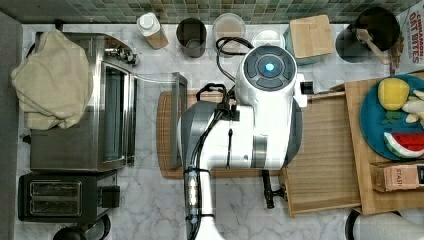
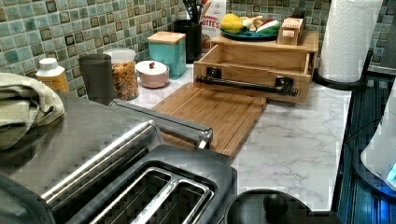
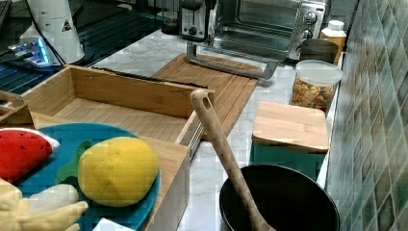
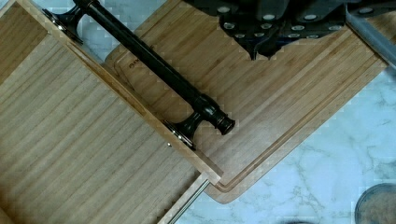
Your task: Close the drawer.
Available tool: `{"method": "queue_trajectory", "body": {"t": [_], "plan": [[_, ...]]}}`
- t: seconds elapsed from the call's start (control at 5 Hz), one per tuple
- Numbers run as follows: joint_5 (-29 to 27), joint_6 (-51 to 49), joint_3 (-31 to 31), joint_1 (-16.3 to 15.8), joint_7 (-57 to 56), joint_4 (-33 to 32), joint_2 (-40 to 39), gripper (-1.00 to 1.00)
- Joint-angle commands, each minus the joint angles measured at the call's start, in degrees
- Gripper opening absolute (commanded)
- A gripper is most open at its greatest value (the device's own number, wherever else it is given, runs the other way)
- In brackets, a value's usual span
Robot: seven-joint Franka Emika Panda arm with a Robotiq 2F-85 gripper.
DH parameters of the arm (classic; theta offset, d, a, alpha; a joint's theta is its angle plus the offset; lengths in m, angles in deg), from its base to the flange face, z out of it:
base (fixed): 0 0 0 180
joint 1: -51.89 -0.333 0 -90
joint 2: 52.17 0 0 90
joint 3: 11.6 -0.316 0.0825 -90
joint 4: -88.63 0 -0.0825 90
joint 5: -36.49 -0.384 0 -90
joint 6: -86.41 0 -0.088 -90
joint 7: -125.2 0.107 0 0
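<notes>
1. Toaster oven door [image 1: 177, 120]: dropped open, its far edge lying over the 9 o'clock end of the cutting board [image 1: 167, 135] in the top view. That side of the board is judged closed off for a run-up.
2. Cutting board: flat on the marble. In the wrist view its corner is overlapped by the drawer front, so the front appears to hang above the board rather than rest beside it.
3. Gripper [image 4: 275, 28]: held over the board, on the outer side of the handle [image 4: 159, 70] and apart from it. Nothing is seen gripped. It is pressed together.
4. Arm [image 1: 250, 125]: placed between the oven door and the drawer, probably so that the front can be pushed from outside.
5. Drawer [image 1: 325, 150]: pulled far out of the shelf unit toward 9 o'clock in the top view, floor bare. The black bar handle runs along its outer face in the left view [image 2: 247, 85]. The task is judged not yet begun.
6. Shelf top [image 1: 357, 125]: at 3 o'clock of the drawer, bearing the blue plate [image 1: 372, 120]. Closing travel is therefore toward 3 o'clock.
7. Room: bare marble lies at 6 o'clock of the board. A paper towel roll [image 1: 380, 227] stands near the drawer's 5 o'clock corner, beside the travel line rather than in it.
</notes>
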Motion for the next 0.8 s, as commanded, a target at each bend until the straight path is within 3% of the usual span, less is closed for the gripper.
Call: {"method": "queue_trajectory", "body": {"t": [0.2,0.4,0.8], "plan": [[0.1,0.0,-0.2,0.2,0.0,0.0,0.0,-1.0],[0.1,0.0,-0.2,0.2,0.0,0.0,0.0,-1.0],[-3.8,5.5,-1.1,0.2,-15.7,-9.6,4.0,-1.0]]}}
